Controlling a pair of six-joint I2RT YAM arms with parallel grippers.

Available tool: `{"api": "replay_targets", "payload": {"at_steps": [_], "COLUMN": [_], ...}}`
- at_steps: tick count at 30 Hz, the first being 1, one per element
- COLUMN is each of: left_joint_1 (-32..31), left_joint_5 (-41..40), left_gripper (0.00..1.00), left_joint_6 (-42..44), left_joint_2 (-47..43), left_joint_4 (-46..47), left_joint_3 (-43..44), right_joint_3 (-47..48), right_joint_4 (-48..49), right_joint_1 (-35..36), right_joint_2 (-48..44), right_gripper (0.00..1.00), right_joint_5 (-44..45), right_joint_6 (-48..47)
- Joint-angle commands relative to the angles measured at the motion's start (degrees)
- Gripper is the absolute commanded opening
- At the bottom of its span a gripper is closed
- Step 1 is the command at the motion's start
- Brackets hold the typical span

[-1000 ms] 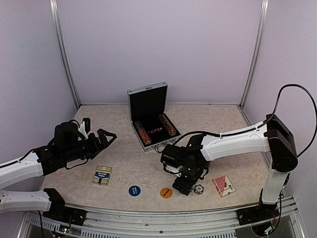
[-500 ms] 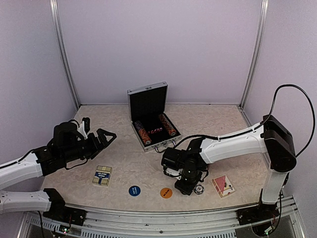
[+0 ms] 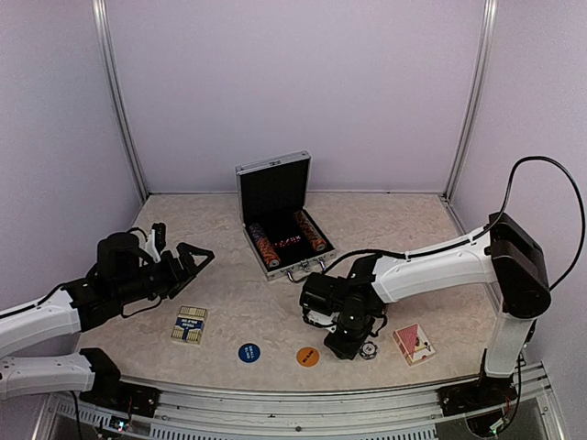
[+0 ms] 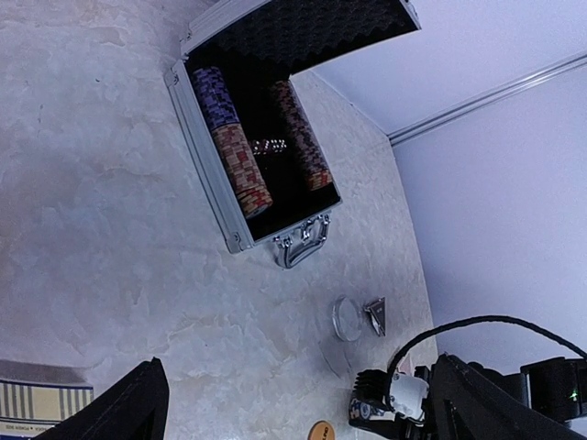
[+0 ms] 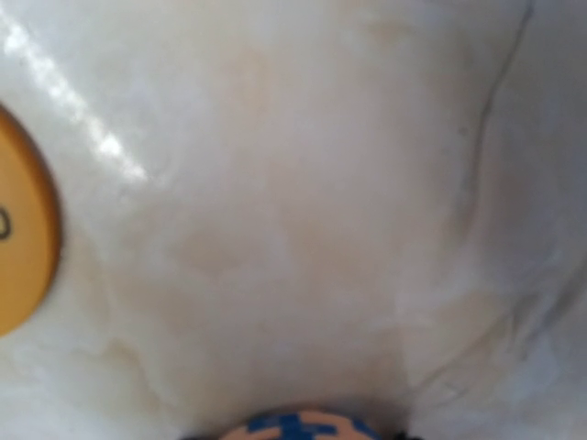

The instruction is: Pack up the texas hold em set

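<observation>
Top external view: right end effector (image 3: 351, 346) sits low on the bench (image 3: 229, 293), right beside a poker chip (image 3: 368, 349).
Nearest lie the blue disc (image 3: 249, 352), the orange disc (image 3: 308, 356) and two card decks (image 3: 190, 324). Whether the right jaws grip the chip I cannot tell. The left end effector (image 3: 183, 244) hangs spread wide, holding nothing. Farthest, the open silver case (image 3: 275, 183) holds rows of chips. To pick well, I judge, centre the thin chip between the fingertips, pinch its rim against the bench, and lift level toward the case.
</observation>
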Motion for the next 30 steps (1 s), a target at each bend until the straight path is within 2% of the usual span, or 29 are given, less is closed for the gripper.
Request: {"api": "replay_targets", "payload": {"at_steps": [1,9,16,21,30], "left_joint_1": [0.3,-1.6,-3.9,-7.2,-11.4], "left_joint_5": [3.1,4.5,7.6,11.3,18.8], "left_gripper": [0.99,0.91,0.9,0.9,0.88], "left_joint_6": [-0.8,-2.2,-3.5,-2.9,-2.6], "left_joint_2": [0.4,2.4,7.2,14.6,29.8], "left_joint_4": [3.1,6.2,11.5,15.4,23.9], "left_joint_3": [-0.3,-0.7,-0.6,2.7,9.3], "right_joint_3": [0.8,2.6,0.8,-2.2,-5.4], "right_joint_4": [0.8,1.7,7.1,14.5,22.2], "right_joint_1": [-0.1,0.0,0.7,1.6,3.7], "right_joint_2": [-0.1,-5.2,-11.2,-15.0,-21.1], "right_gripper": [0.0,0.0,0.0,0.0,0.0], "right_joint_5": [1.2,6.2,9.6,10.8,12.1], "right_joint_6": [-1.0,-2.3,-5.6,-8.9,-13.0]}}
